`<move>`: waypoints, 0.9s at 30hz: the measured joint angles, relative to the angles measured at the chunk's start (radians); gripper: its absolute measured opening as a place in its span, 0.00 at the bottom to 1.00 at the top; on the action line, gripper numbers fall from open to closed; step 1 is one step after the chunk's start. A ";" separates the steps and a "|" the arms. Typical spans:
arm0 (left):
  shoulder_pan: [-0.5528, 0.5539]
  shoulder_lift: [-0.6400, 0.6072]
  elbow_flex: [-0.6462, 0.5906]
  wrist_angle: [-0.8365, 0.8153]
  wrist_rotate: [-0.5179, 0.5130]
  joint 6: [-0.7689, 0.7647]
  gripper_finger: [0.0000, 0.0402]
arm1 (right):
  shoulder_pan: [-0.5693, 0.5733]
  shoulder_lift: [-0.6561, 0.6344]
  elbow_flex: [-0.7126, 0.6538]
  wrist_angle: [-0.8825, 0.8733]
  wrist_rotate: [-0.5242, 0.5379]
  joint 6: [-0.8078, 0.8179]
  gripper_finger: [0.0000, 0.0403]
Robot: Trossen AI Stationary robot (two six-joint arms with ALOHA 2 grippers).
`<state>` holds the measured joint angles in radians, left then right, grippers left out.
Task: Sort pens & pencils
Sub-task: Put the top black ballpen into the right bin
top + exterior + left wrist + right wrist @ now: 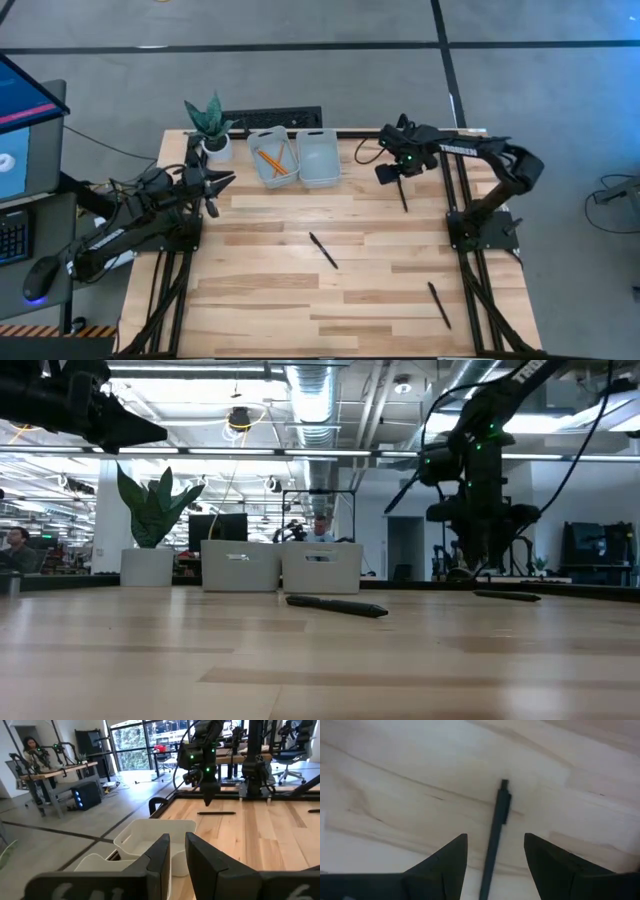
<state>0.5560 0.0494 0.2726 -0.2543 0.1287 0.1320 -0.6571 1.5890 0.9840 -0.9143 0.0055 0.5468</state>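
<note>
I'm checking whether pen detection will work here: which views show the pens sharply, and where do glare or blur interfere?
High view: pens small but crisp. Low view: bright ceiling lights glare, near table soft. Right wrist view: the pen between the right gripper's open fingers is slightly blurred.

A black pen is seen lying on the light wooden table, with its clip turned to one side. The right gripper is held just above it, and its two dark fingers are spread apart, one on each side of the pen.
</note>
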 joint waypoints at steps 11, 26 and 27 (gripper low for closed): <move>0.000 0.000 0.000 -0.003 -0.005 0.000 0.13 | 0.000 0.108 -0.001 0.019 -0.001 -0.033 0.54; 0.000 0.000 0.000 -0.019 -0.013 -0.001 0.13 | -0.042 0.142 -0.064 0.162 -0.121 -0.050 0.54; 0.000 0.000 0.000 -0.019 -0.013 -0.001 0.13 | -0.041 0.142 -0.068 0.162 -0.121 -0.050 0.54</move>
<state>0.5562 0.0494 0.2729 -0.2737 0.1158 0.1310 -0.6977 1.7313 0.9155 -0.7525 -0.1150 0.4965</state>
